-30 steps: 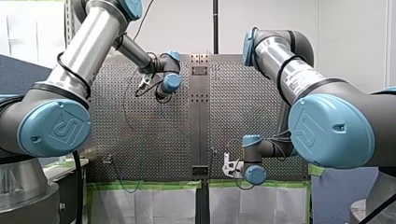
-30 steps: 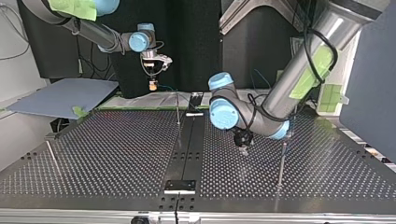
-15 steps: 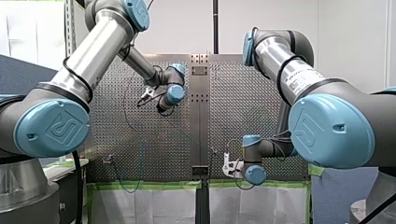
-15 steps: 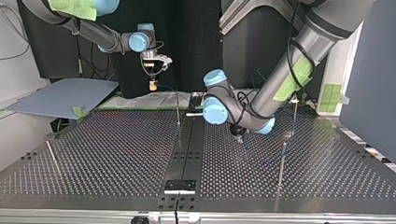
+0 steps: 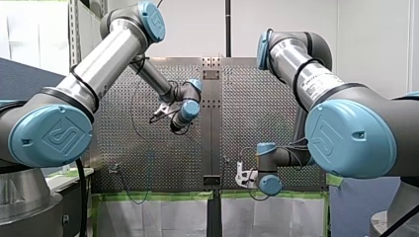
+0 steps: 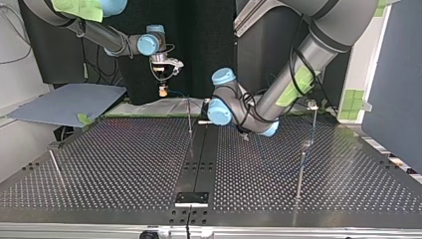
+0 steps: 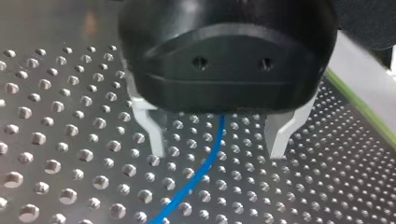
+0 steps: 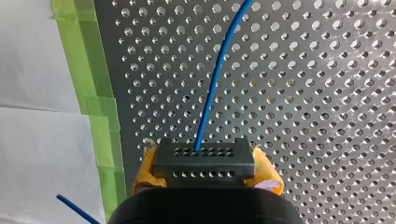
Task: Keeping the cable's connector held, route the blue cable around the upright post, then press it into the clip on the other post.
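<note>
— At the top view's far left, over the back edge of the perforated metal worktop (image 6: 124, 159), what does my right hand (image 6: 162, 90) have?

— It is clenched on the dark rectangular plastic connector (image 8: 203, 156), with its yellow pads pressed against the two short ends. The right wrist view shows two rows of small holes in the connector's face. The thin blue cable (image 8: 211, 91) enters one hole of the upper row, near the middle.

— Where does the cable go from there?

— Away from the hand, over the worktop, curving out of that view. A strip of green tape (image 8: 88, 93) runs along the worktop's edge, with a white sheet (image 8: 37, 70) beyond it.

— And my left hand (image 7: 218, 151)?

— Released. Its two pale fingers (image 7: 154, 130) stand wide apart, tips close above the worktop. The cable passes between them and, as far as I can see, touches neither. Ahead of the hand it lies across the holes.

— Where is that hand on the worktop?

— In the top view it is just right of the dark centre rail (image 6: 199, 159). A thin upright metal post (image 6: 189, 117) stands on the rail's other side. Well to the hand's right is a taller post (image 6: 313, 122) with a small fitting on top; whether that is the clip I cannot tell.

— Is the cable round either post?

— It is too thin to trace in the top view.
</note>
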`<move>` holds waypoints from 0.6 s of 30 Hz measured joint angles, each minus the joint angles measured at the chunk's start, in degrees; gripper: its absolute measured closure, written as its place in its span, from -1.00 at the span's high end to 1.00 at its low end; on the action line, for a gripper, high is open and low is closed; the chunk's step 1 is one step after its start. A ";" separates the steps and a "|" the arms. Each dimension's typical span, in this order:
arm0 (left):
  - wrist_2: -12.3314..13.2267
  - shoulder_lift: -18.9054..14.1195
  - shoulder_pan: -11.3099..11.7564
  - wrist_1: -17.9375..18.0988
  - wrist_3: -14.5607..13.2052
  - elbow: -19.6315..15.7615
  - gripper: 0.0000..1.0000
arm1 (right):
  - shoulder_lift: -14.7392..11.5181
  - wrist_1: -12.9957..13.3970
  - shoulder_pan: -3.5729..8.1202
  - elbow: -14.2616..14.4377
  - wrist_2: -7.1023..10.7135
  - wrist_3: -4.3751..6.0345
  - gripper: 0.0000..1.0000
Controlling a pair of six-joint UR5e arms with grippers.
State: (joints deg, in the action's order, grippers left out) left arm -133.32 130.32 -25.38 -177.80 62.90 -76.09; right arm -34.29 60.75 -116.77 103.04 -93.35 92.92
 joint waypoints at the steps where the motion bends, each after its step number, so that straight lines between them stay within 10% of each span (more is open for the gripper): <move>1: 0.43 0.02 -0.04 -0.06 0.39 0.00 1.00 | 0.00 0.00 0.00 0.00 0.00 0.00 -1.00; 18: 7.98 0.16 -1.60 -2.70 7.83 -0.02 1.00 | -0.06 0.00 0.00 0.08 0.15 -0.07 -1.00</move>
State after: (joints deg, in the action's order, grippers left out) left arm -125.34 130.48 -26.98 -180.51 70.73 -76.11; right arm -34.35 60.74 -116.77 103.12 -93.20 92.85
